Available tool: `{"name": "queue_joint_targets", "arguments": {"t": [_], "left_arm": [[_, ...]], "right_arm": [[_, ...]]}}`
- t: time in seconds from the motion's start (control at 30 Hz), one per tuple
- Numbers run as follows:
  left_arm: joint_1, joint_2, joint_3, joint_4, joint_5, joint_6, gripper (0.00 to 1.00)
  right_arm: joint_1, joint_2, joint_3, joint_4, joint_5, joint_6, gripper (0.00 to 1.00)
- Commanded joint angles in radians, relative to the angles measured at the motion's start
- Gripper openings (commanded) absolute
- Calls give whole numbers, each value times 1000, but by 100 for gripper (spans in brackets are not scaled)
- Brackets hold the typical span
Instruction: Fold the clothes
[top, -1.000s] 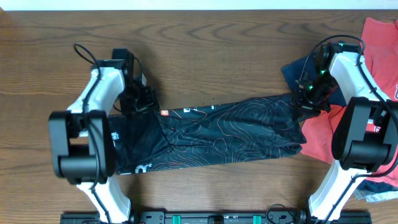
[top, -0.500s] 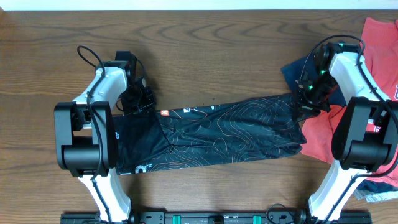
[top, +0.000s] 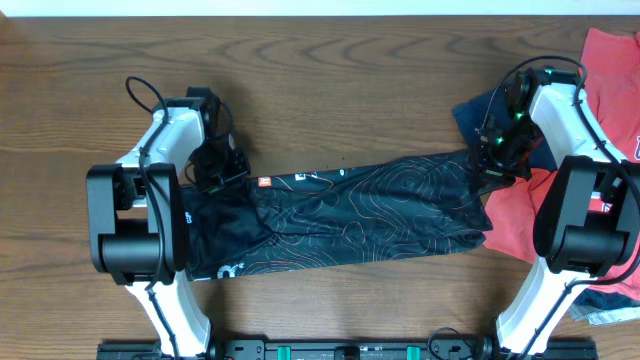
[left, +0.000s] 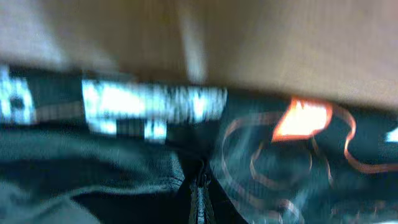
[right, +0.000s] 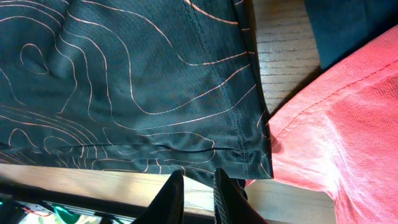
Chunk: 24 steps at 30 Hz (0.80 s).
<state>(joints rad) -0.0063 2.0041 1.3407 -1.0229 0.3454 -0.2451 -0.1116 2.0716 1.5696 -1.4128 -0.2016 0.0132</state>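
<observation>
The black jersey (top: 370, 215) with fine orange contour lines lies stretched flat across the table, left to right. My left gripper (top: 222, 172) sits at its upper left edge. In the blurred left wrist view this gripper (left: 200, 190) is shut, with dark cloth gathered between the fingers next to white and orange logos. My right gripper (top: 490, 163) is at the jersey's upper right corner. In the right wrist view the stitched hem (right: 236, 155) shows between the narrow-set fingers of the right gripper (right: 199, 177), which are part open above its edge.
A red tee (top: 515, 215) lies under and beside the jersey's right end, reaching the table's right edge. A navy garment (top: 475, 118) is bunched behind the right gripper. Bare wooden table (top: 350, 90) runs behind the jersey.
The left gripper has closed on the jersey's upper left edge, and the cloth there has bunched slightly. The right arm and the rest of the jersey have stayed still.
</observation>
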Motion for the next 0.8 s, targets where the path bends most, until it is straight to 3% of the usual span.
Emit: {"name": "queue_joint_targets", "arguments": {"t": [0.0, 0.17, 0.5, 0.53, 0.6, 0.7, 0.77], "left_arm": [[-23, -110, 25, -39, 44, 43, 6], [-112, -210, 25, -53, 44, 57, 6], [-310, -208, -17, -18, 11, 10, 8], [-323, -208, -17, -16, 1, 10, 15], [-338, -208, -17, -16, 2, 5, 17], [-347, -209, -17, -19, 2, 5, 41], [-340, -209, -16, -19, -1, 12, 43]], "right_arm": [[5, 7, 0, 8, 11, -15, 16], [5, 7, 0, 9, 11, -14, 16], [5, 7, 0, 6, 11, -15, 16], [5, 7, 0, 6, 11, -15, 16], [5, 7, 0, 6, 11, -15, 16], [5, 7, 0, -8, 21, -15, 17], [5, 7, 0, -14, 43, -15, 17]]}}
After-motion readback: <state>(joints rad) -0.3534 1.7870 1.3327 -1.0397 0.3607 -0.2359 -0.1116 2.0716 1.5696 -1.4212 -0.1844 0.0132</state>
